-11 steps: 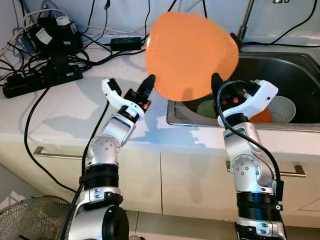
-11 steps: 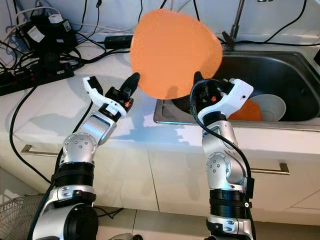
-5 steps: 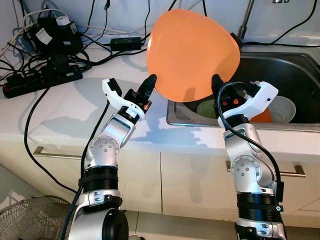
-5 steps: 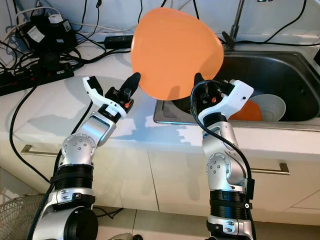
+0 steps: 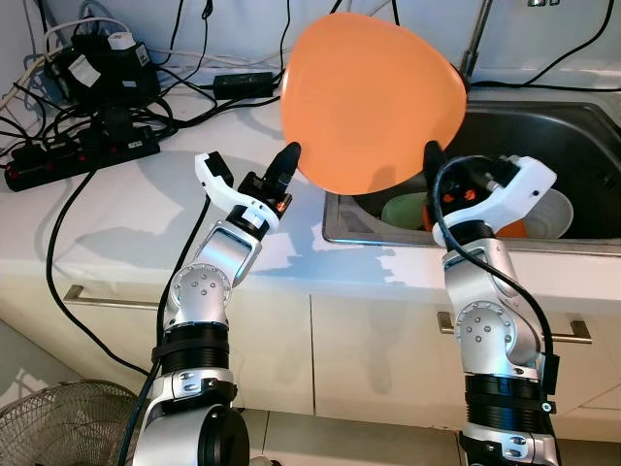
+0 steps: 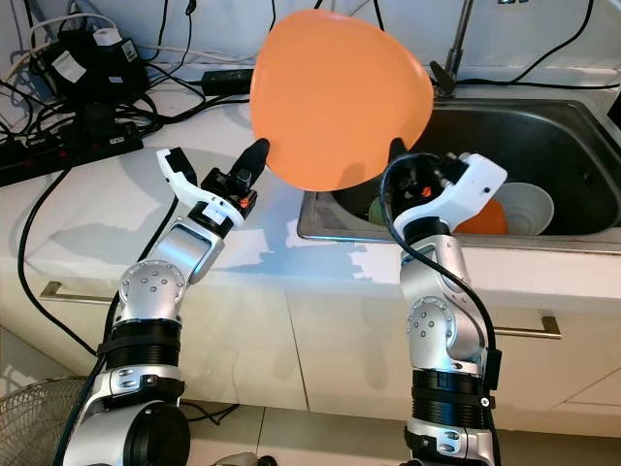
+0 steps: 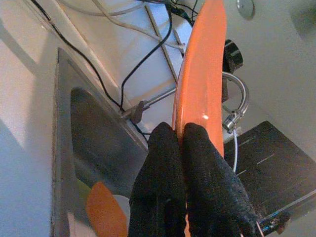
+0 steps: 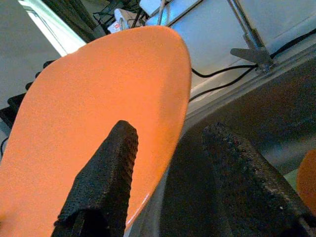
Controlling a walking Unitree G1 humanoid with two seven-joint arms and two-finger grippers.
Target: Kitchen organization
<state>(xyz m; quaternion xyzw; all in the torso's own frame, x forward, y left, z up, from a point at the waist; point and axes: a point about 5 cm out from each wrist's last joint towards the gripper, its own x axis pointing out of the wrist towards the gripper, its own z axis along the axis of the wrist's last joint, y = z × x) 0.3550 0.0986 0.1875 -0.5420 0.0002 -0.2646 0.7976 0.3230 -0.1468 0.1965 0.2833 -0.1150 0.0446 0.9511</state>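
A large orange plate is held up on edge above the counter, by the sink's left rim. My left gripper is shut on the plate's lower left rim; the left wrist view has both black fingers pinching the thin orange edge. My right gripper stands open at the plate's lower right rim. In the right wrist view its fingers are spread wide, with the plate's edge running between them and a gap on the sink side.
The steel sink on the right holds a green bowl, a white bowl and an orange dish. A faucet rises behind it. A power strip and cables crowd the back left counter. A fan stands on the floor.
My right arm has shifted a little to the right along the plate's lower rim. The plate has tilted slightly and stays in my left gripper.
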